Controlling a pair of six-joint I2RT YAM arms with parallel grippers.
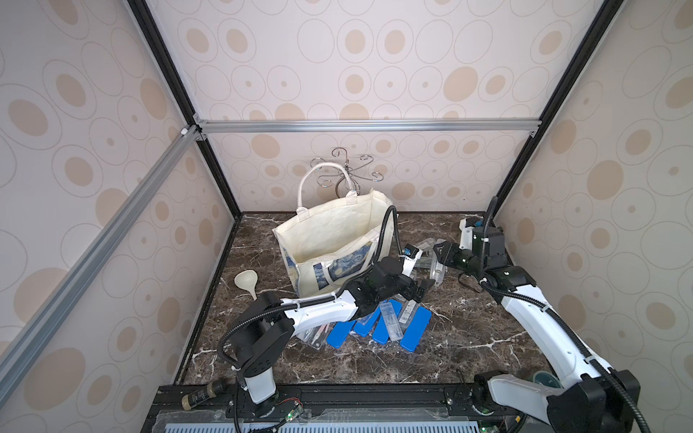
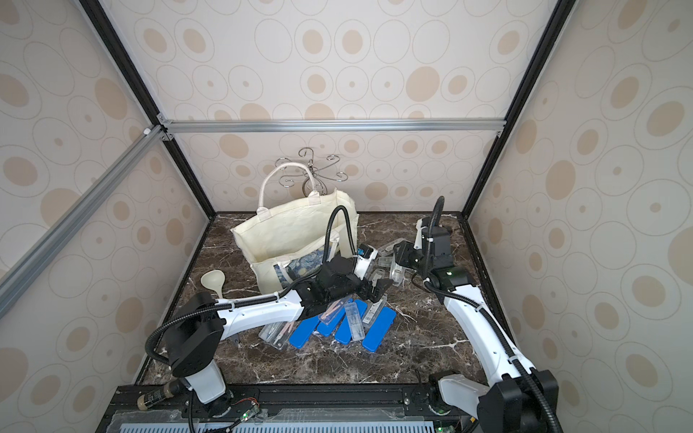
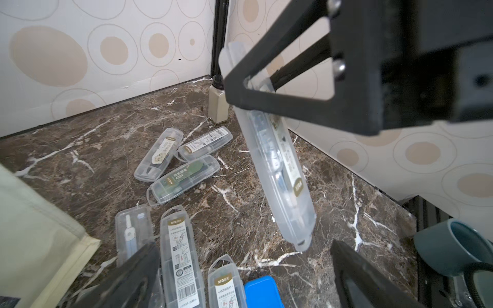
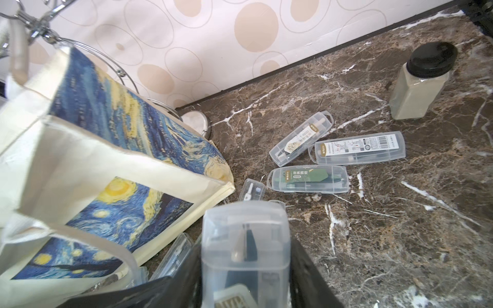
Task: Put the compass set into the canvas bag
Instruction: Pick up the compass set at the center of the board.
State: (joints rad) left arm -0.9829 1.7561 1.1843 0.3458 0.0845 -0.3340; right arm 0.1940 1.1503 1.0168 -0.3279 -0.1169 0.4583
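Note:
The canvas bag [image 1: 330,240] [image 2: 288,240] stands open at the back of the marble table, its starry print facing the right wrist view [image 4: 80,165]. My right gripper [image 1: 438,262] [image 2: 398,262] [image 4: 245,269] is shut on a clear plastic compass set [image 4: 245,245] [image 3: 277,170], held off the table just right of the bag. My left gripper [image 1: 422,290] [image 2: 378,290] [image 3: 248,280] is open with nothing between its fingers, high over other cases in front of the bag. More clear compass sets [image 4: 309,178] [image 3: 184,181] lie on the table beside the bag.
Several blue cases [image 1: 416,330] and clear ones [image 1: 390,318] are piled under the left arm. A black-lidded jar [image 4: 418,88] stands at the back right, a wire hook stand [image 1: 348,165] behind the bag, a pale ladle [image 1: 245,281] at the left, a teal cup [image 3: 453,245] near the right base.

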